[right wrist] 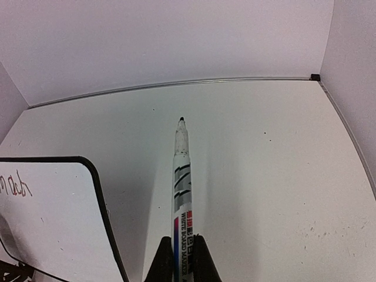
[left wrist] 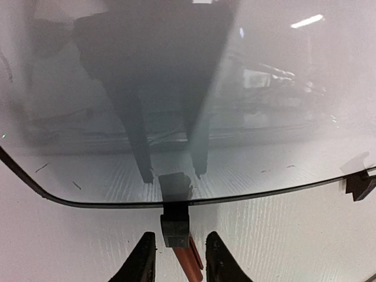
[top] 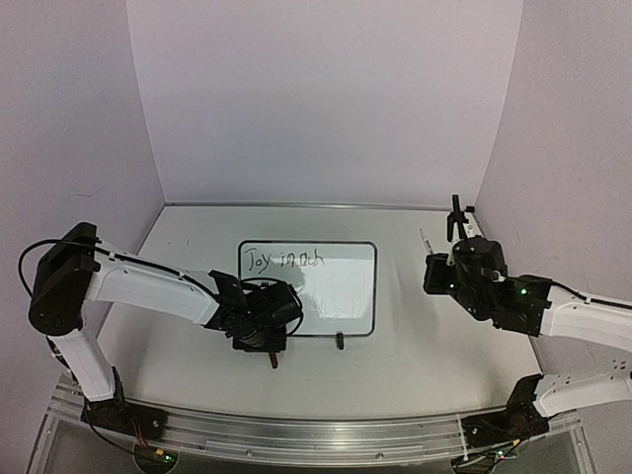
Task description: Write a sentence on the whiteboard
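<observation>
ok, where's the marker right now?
In the right wrist view, the marker is clamped in the right end effector, with its tip pointing toward the back wall. It sits just right of the whiteboard and is not touching it.

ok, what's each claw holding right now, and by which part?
Right claw: marker, gripped at its rear barrel. Left claw: nothing; open fingers flank the whiteboard's clip foot, untouched.

The marker [right wrist: 182,176] is right of the whiteboard [top: 336,296], left claw [left wrist: 180,261] at its near edge.
</observation>
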Available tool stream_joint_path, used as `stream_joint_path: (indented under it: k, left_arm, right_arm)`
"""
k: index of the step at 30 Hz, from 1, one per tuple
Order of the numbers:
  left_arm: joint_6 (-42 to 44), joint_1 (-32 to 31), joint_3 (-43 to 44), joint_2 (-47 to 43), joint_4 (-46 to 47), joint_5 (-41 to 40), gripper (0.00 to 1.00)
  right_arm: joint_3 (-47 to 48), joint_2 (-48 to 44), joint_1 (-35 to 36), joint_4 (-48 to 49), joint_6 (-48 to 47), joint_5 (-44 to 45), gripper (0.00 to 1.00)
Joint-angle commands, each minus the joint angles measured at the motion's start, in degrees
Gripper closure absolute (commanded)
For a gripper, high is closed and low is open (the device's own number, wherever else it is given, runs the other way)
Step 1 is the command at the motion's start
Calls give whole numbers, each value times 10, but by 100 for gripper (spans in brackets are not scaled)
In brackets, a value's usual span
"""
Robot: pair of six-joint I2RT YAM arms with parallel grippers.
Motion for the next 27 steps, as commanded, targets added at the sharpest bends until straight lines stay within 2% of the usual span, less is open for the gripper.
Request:
stream_joint_path:
  k: [1,8,12,16,22,27]
  left_arm:
    - [7,-3,-9,-44,-1,4,59]
    - [33,-3,-18,-135,-36,-3,36]
    - [71,-1,13,-196,-120,-34,22]
    - [139,22,57,-248,-199,-43,15]
    - [321,164,84,-306,-173,70,12]
    - [459,267,96,-296,-100,236,11]
  right_arm:
    - [8,-11,0,-6,8,0,100]
    - [10,-34,0,-8,6,-35,100]
    - [10,-65,1,-8,-2,-83,100]
    - [12,-100,4,-8,-15,-140,100]
    - [34,-92,25,-6,-42,-207,100]
    - [66,-23,77,-5,-61,-190,100]
